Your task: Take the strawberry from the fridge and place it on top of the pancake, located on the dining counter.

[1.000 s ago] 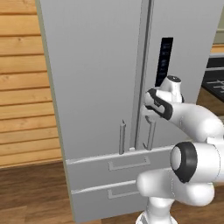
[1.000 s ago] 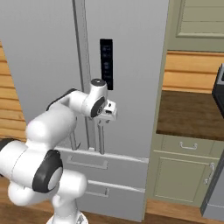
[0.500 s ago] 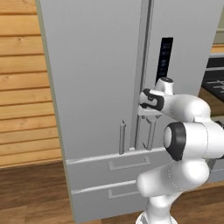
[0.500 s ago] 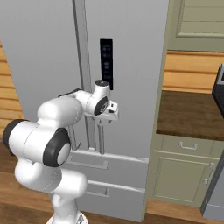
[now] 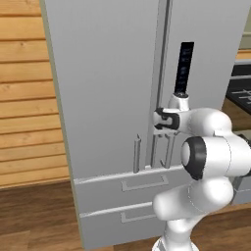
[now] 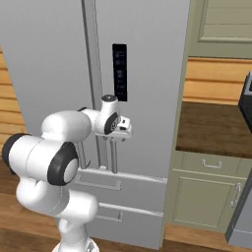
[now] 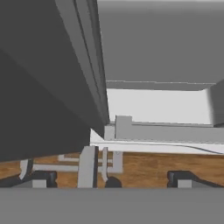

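on the right-hand door of the fridge (image 5: 112, 98) sits a tall black control panel (image 5: 183, 68) with faint bluish marks on it, too small and blurred to read; no brand name or other lettering can be made out anywhere on the grey front. both doors are shut, and the two drawers (image 5: 132, 184) below them are closed as well. the strawberry cannot be seen from outside the closed fridge.

the gripper (image 6: 116, 139) is up against the middle seam of the doors, pointing downward along the vertical bar handles (image 5: 167, 149), just below the control panel. its fingers are spread as wide as they go and nothing is held between them. in the hand view the two dark fingertips (image 7: 183, 177) stand well apart, with the grey bars of the handles running between and past them above the wooden floor (image 7: 144, 164). whether a finger actually touches a handle cannot be told.

to the right of the fridge, in the right base view, stands a green-grey cabinet (image 6: 206, 197) with a dark-brown top.
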{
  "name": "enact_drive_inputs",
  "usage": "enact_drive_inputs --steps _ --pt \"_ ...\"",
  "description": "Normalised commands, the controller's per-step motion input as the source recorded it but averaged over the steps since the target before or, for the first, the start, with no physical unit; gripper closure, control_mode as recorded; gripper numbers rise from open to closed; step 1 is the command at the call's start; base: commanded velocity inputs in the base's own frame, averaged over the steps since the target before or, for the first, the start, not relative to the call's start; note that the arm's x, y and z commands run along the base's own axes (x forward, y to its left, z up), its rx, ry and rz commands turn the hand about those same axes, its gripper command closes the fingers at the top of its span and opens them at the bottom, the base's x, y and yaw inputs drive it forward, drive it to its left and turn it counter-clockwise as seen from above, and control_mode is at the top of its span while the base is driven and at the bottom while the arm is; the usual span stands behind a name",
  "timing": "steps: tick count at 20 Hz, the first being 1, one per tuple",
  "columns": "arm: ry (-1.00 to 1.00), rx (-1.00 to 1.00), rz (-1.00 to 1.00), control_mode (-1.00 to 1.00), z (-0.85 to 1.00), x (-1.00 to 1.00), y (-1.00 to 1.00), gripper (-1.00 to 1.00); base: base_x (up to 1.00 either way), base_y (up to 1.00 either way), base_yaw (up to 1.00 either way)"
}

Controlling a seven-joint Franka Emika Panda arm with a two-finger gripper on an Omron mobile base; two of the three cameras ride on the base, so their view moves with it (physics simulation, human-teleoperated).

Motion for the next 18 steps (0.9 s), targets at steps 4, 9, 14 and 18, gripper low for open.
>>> enact_drive_inputs --steps 4,9,14,18 --pt "0.00 -0.09 0.00 -1.00 -0.34 0.00 0.21 -1.00 0.00 0.00 0.00" --pt "0.04 -0.05 0.00 -1.00 -0.22 0.00 0.11 1.00 0.00 0.00 0.00" --pt "0.00 0.00 0.00 -1.00 -0.11 -0.13 -0.07 1.00 0.00 0.00 0.00" --pt "0.00 0.05 0.00 -1.00 -0.05 -0.58 -0.49 1.00 0.00 0.00 0.00"
